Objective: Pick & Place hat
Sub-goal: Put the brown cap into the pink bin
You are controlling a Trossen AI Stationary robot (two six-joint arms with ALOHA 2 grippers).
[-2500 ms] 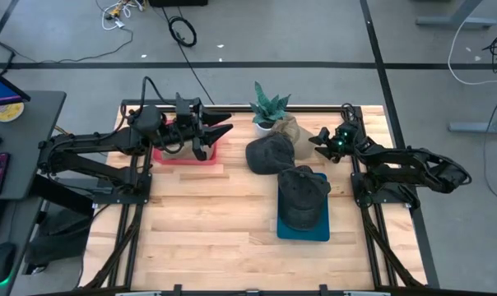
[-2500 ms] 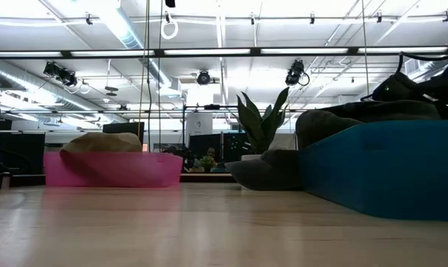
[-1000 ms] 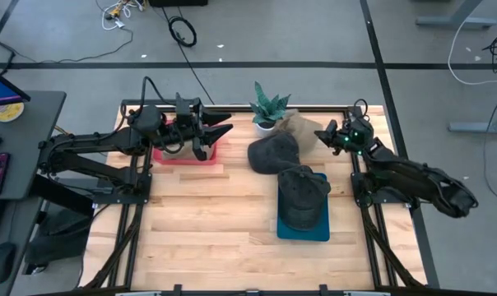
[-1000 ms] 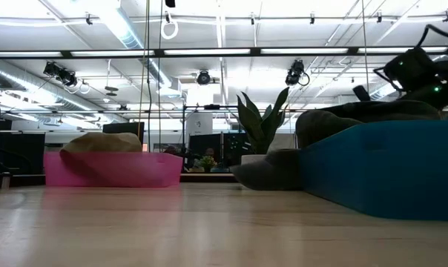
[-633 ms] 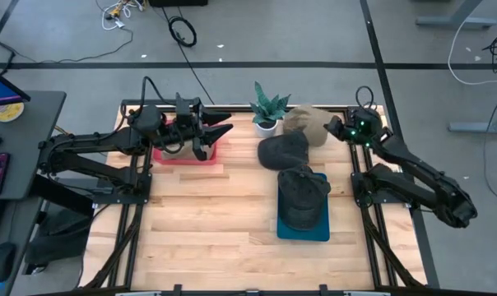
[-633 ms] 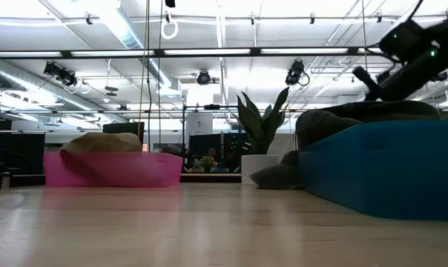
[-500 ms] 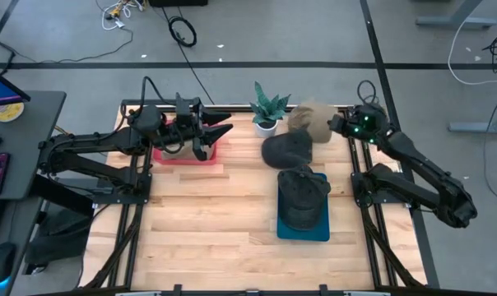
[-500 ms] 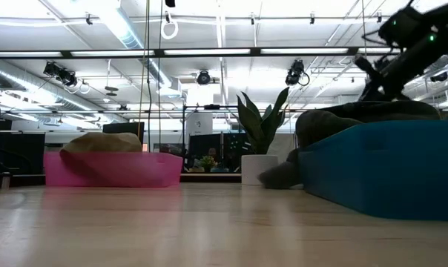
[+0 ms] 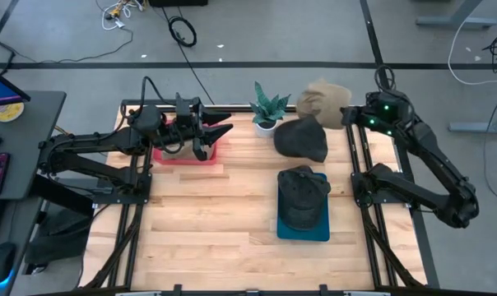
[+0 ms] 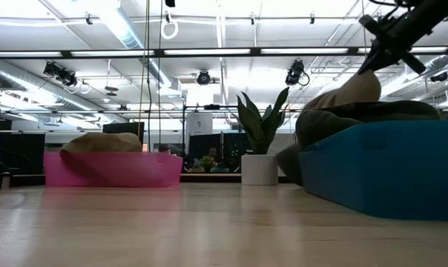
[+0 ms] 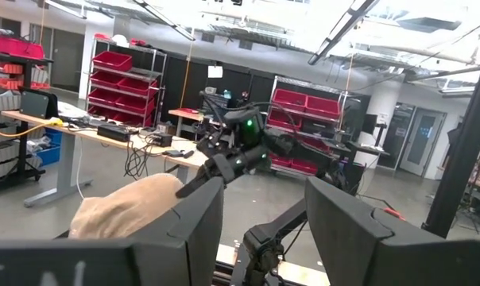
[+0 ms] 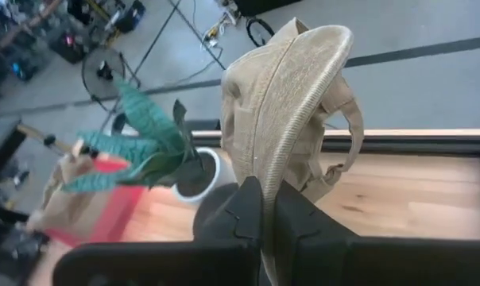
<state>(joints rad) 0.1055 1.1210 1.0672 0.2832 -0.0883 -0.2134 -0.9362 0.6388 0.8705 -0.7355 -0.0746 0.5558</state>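
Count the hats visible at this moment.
4: a tan hat lifted by the right gripper, a dark hat on the table, another dark hat in the blue bin, a tan one in the pink bin. More may be hidden.

Tan hat [image 9: 321, 102], dark grey hat [image 9: 301, 140], pink bin [image 10: 113, 169], teal bin [image 10: 380, 169]

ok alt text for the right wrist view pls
The right pincer is shut on the brim of a tan hat, lifted above a wooden table. Behind it stand a potted plant and a pink bin.
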